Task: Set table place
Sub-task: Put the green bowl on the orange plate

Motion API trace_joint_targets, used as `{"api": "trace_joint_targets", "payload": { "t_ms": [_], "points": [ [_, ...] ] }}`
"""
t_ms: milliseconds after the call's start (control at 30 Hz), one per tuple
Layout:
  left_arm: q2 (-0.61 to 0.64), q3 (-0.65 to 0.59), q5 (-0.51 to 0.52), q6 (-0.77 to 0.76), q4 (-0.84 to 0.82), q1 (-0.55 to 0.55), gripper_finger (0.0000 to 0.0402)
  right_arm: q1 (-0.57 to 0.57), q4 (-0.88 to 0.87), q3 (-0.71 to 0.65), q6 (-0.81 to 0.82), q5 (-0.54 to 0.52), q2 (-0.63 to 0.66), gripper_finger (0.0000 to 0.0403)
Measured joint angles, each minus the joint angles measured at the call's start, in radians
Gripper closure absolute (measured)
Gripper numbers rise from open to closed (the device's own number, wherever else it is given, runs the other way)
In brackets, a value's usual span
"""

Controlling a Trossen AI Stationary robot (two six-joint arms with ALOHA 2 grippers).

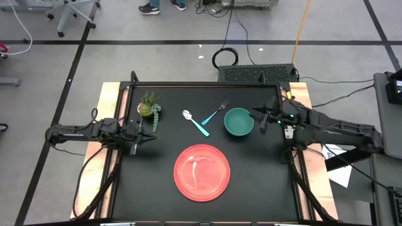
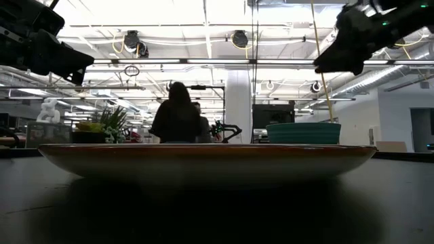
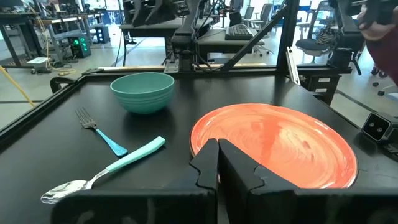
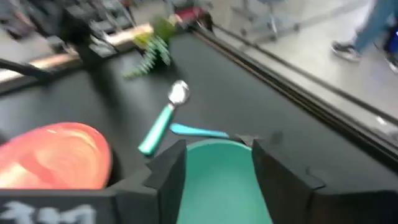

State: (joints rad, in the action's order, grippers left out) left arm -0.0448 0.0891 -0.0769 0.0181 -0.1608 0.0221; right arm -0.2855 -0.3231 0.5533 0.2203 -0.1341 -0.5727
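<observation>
The red plate (image 1: 201, 172) lies on the black table (image 1: 264, 188) toward its near edge. The teal bowl (image 1: 239, 121) stands upright beyond it to the right. The spoon (image 1: 194, 122) and fork (image 1: 217, 113) lie left of the bowl, and their light-blue handles nearly touch. My right gripper (image 1: 258, 120) is open and hovers raised at the bowl's right side; in its wrist view the bowl (image 4: 217, 180) shows between the fingers (image 4: 171, 171). The low view shows this gripper (image 2: 346, 47) well above the bowl (image 2: 303, 132). My left gripper (image 1: 148, 135) is shut and raised at the table's left, pointing toward the plate (image 3: 280, 143).
A small green potted plant (image 1: 149, 107) stands at the table's far left, just beyond my left gripper. Wooden strips (image 1: 110, 107) run along the table's left and right sides. Bare black top lies left and right of the plate. A person (image 2: 178, 115) stands in the room behind.
</observation>
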Motion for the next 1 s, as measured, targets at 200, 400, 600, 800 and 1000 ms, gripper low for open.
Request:
{"api": "trace_joint_targets", "payload": {
  "t_ms": [200,400,600,800,1000],
  "points": [
    [0.000,0.000,0.000,0.000,0.000,0.000,0.0387,-0.093,-0.116,0.116,0.051,0.000,-0.165,0.0167],
    [0.000,0.000,0.000,-0.001,0.000,0.000,0.0387,-0.186,-0.256,0.218,0.057,0.003,-0.294,0.0140],
    [0.000,0.000,0.000,0.003,0.000,0.000,0.0387,-0.272,-0.303,0.241,0.056,0.004,-0.397,0.0135],
    [0.000,0.000,0.000,0.002,0.000,0.000,0.0387,-0.323,-0.373,0.241,0.033,0.034,-0.496,0.0137],
    [0.000,0.000,0.000,-0.001,0.000,0.000,0.0387,-0.322,-0.319,0.241,0.018,0.079,-0.539,0.0137]
  ]
}}
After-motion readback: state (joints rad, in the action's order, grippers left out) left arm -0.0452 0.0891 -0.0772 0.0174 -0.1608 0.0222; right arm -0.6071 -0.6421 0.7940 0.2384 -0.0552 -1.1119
